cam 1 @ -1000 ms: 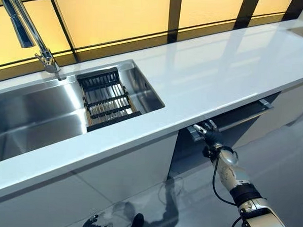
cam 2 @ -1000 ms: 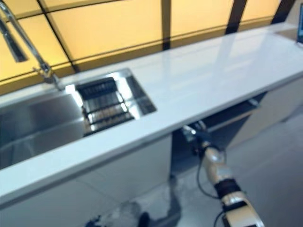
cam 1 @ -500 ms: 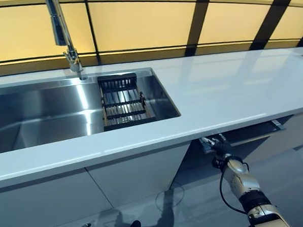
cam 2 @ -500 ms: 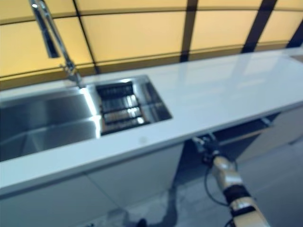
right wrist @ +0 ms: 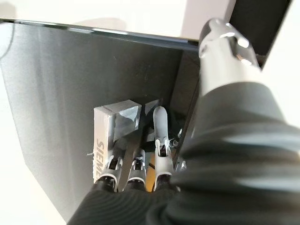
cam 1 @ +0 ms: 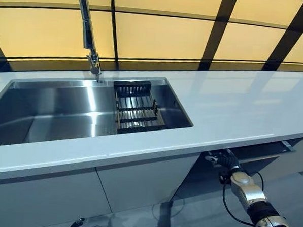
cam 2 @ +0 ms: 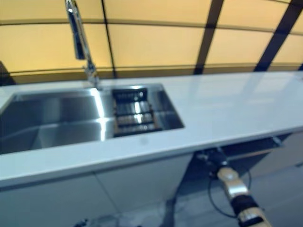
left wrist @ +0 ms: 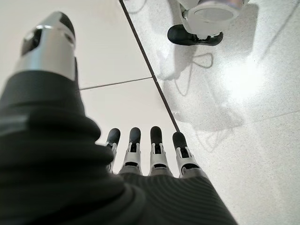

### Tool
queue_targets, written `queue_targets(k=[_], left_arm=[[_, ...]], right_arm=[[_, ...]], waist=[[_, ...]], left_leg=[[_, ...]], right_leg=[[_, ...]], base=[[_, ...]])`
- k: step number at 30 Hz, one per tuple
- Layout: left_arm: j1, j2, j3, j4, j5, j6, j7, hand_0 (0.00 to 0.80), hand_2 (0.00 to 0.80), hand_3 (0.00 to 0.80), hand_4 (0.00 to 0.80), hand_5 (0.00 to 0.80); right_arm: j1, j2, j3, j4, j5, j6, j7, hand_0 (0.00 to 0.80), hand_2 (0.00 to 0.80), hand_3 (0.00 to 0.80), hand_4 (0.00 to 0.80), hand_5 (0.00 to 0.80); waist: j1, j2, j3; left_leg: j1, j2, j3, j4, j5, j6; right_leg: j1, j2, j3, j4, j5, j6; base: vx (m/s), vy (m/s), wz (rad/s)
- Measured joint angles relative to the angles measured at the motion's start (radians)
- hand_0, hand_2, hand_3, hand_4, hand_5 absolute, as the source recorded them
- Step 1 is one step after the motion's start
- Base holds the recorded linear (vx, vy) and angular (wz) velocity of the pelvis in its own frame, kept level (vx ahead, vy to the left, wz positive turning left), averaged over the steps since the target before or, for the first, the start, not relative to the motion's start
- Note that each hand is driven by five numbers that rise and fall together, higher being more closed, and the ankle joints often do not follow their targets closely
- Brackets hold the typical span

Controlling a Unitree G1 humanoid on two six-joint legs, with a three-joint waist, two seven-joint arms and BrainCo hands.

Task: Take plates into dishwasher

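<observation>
My right hand (cam 1: 226,160) reaches under the white bench (cam 1: 233,107), fingers open at the dishwasher handle (right wrist: 112,126) on its dark door (right wrist: 70,84). My left hand (left wrist: 140,154) hangs low over the floor (left wrist: 253,131), fingers straight and empty. I see no plates; the sink (cam 1: 55,108) holds a rack (cam 1: 136,107).

Dark lettering runs lengthwise down the end of the grey metal handle bar (right wrist: 105,140), lower left, right wrist view.
</observation>
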Motion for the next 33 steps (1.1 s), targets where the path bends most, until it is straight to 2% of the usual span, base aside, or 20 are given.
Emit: queue_targets(k=[2,4,6,9,10,14,16,17,18,21,22,24,25,26,28,30,33], left_arm=[[0.005,0.0,0.032,0.003,0.0,0.0,0.004,0.0,0.0,0.0,0.0,0.0],[0.005,0.002,0.045,0.003,0.0,0.0,0.01,0.0,0.0,0.0,0.0,0.0],[0.006,0.007,0.058,0.002,0.0,0.0,0.011,0.0,0.0,0.0,0.0,0.0],[0.018,0.013,0.079,0.003,-0.001,0.0,0.014,0.0,0.0,0.0,0.0,0.0],[0.017,0.013,0.079,0.002,-0.001,0.0,0.015,0.0,0.0,0.0,0.0,0.0],[0.035,0.016,0.084,-0.001,-0.004,0.001,0.015,0.0,0.0,0.0,0.0,0.0],[0.019,0.017,0.08,-0.004,-0.005,0.0,0.013,0.0,0.0,0.0,0.0,0.0],[-0.006,0.015,0.074,-0.003,-0.005,0.0,0.01,0.0,0.0,0.0,0.0,0.0],[-0.007,0.001,0.066,-0.003,-0.005,0.0,0.001,0.0,0.0,0.0,0.0,0.0],[0.005,0.003,0.068,-0.004,-0.005,-0.003,-0.007,0.0,0.0,0.0,0.0,0.0],[0.011,0.014,0.066,-0.003,-0.005,-0.003,-0.008,0.0,0.0,0.0,0.0,0.0],[0.008,0.027,0.057,-0.003,-0.005,-0.003,-0.014,0.0,0.0,0.0,0.0,0.0],[0.005,0.035,0.053,-0.003,-0.006,-0.003,-0.018,0.0,0.0,0.0,0.0,0.0],[0.005,0.039,0.047,-0.003,-0.006,-0.003,-0.019,0.0,0.0,0.0,0.0,0.0],[-0.013,0.046,0.028,-0.003,-0.007,-0.003,-0.025,0.0,0.0,0.0,0.0,0.0],[-0.023,0.043,0.017,-0.002,-0.007,-0.008,-0.029,0.0,0.0,0.0,0.0,0.0],[-0.024,0.045,0.005,-0.002,-0.009,-0.02,-0.04,0.0,0.0,0.0,0.0,0.0]], right_arm=[[0.067,0.002,-0.025,-0.076,-0.013,-0.008,0.025,0.0,0.0,0.0,0.0,0.0],[0.108,0.006,-0.04,-0.112,-0.018,-0.019,0.053,0.0,0.0,0.0,0.0,0.0],[0.146,0.008,-0.05,-0.154,-0.018,-0.026,0.089,0.0,0.0,0.0,0.0,0.0],[0.196,0.009,-0.098,-0.176,-0.018,-0.042,0.121,0.0,0.0,0.0,0.0,0.0],[0.21,0.009,-0.118,-0.176,-0.018,-0.045,0.125,0.0,0.0,0.0,0.0,0.0],[0.267,0.006,-0.149,-0.13,-0.021,-0.042,0.138,0.0,0.0,0.0,0.0,0.0],[0.284,0.007,-0.159,-0.078,-0.04,-0.042,0.145,0.0,0.0,0.0,0.0,0.0],[0.307,0.006,-0.171,-0.024,-0.052,-0.048,0.148,0.0,0.0,0.0,0.0,0.0],[0.3,-0.016,-0.174,0.028,-0.072,-0.055,0.151,0.0,0.0,0.0,0.0,0.0],[0.358,-0.007,-0.168,0.115,-0.1,-0.056,0.161,0.0,0.0,0.0,0.0,0.0],[0.382,0.004,-0.168,0.147,-0.115,-0.077,0.164,0.0,0.0,0.0,0.0,0.0],[0.387,0.013,-0.158,0.231,-0.142,-0.102,0.169,0.0,0.0,0.0,0.0,0.0],[0.393,0.022,-0.157,0.274,-0.164,-0.113,0.17,0.0,0.0,0.0,0.0,0.0],[0.392,0.025,-0.156,0.302,-0.177,-0.12,0.17,0.0,0.0,0.0,0.0,0.0],[0.385,0.047,-0.132,0.43,-0.213,-0.157,0.165,0.0,0.0,0.0,0.0,0.0],[0.388,0.069,-0.104,0.517,-0.224,-0.169,0.165,0.0,0.0,0.0,0.0,0.0],[0.397,0.105,-0.075,0.572,-0.224,-0.186,0.161,0.0,0.0,0.0,0.0,0.0]], waist=[[-0.009,-0.005,0.005],[-0.009,-0.003,0.011],[-0.013,0.0,0.022],[-0.033,-0.002,0.023],[-0.035,-0.002,0.023],[-0.057,0.002,0.028],[-0.058,0.001,0.027],[-0.078,-0.016,0.023],[-0.089,0.003,0.035],[-0.094,0.015,0.033],[-0.108,0.022,0.029],[-0.118,0.022,0.023],[-0.126,0.027,0.026],[-0.138,0.027,0.025],[-0.169,0.021,0.022],[-0.173,0.02,0.022],[-0.173,0.01,0.018]], left_leg=[[0.002,-0.002,0.02,0.01,-0.008,0.011],[0.016,0.009,0.039,0.0,-0.008,0.017],[0.045,0.034,0.073,-0.035,-0.002,0.025],[0.073,0.045,0.102,-0.093,-0.001,0.026],[0.074,0.046,0.11,-0.1,-0.001,0.026],[0.103,0.049,0.147,-0.125,0.017,0.057],[0.1,0.051,0.147,-0.138,0.014,0.053],[0.073,0.017,0.149,-0.064,-0.025,0.077],[0.032,0.001,0.155,0.083,-0.106,0.121],[0.09,-0.004,0.153,0.024,-0.099,0.128],[0.103,-0.007,0.128,0.008,-0.082,0.14],[0.101,-0.007,0.05,0.002,-0.053,0.138],[0.104,-0.01,-0.002,-0.021,-0.031,0.13],[0.105,-0.01,-0.024,-0.03,-0.019,0.123],[0.103,-0.015,-0.102,-0.07,0.016,0.106],[0.101,-0.024,-0.143,-0.086,0.023,0.101],[0.085,-0.029,-0.168,-0.1,0.022,0.1]], right_leg=[[-0.006,-0.009,0.043,0.03,0.002,-0.009],[-0.024,-0.012,0.089,0.071,0.019,-0.036],[-0.042,-0.005,0.135,0.099,0.057,-0.088],[-0.078,-0.002,0.157,0.12,0.124,-0.11],[-0.085,-0.004,0.163,0.119,0.135,-0.11],[-0.1,-0.011,0.227,0.148,0.183,-0.07],[-0.118,0.001,0.232,0.159,0.21,-0.068],[-0.137,-0.024,0.239,0.157,0.223,-0.058],[-0.145,-0.025,0.284,0.192,0.198,-0.021],[-0.157,-0.035,0.342,0.285,0.218,-0.012],[-0.153,-0.018,0.38,0.305,0.218,-0.01],[-0.149,0.041,0.447,0.28,0.186,-0.006],[-0.146,0.074,0.456,0.22,0.169,0.002],[-0.143,0.09,0.462,0.182,0.16,0.005],[-0.133,0.16,0.514,0.029,0.146,0.0],[-0.135,0.19,0.539,-0.029,0.145,-0.001],[-0.111,0.213,0.558,-0.087,0.135,-0.025]], base=[[0.033,0.03,0.12],[0.016,0.017,-0.06],[0.025,0.035,-0.2],[0.003,0.049,-0.15],[-0.001,0.066,-0.24],[-0.006,0.061,-0.24],[0.002,0.079,-0.07],[0.029,0.076,0.13],[0.026,0.031,0.2],[0.053,-0.022,0.1],[0.062,-0.088,0.19],[0.051,-0.122,0.26],[0.031,-0.13,0.34],[0.026,-0.185,0.58],[0.012,-0.169,0.72],[-0.015,-0.153,0.68],[-0.115,-0.204,0.79]])
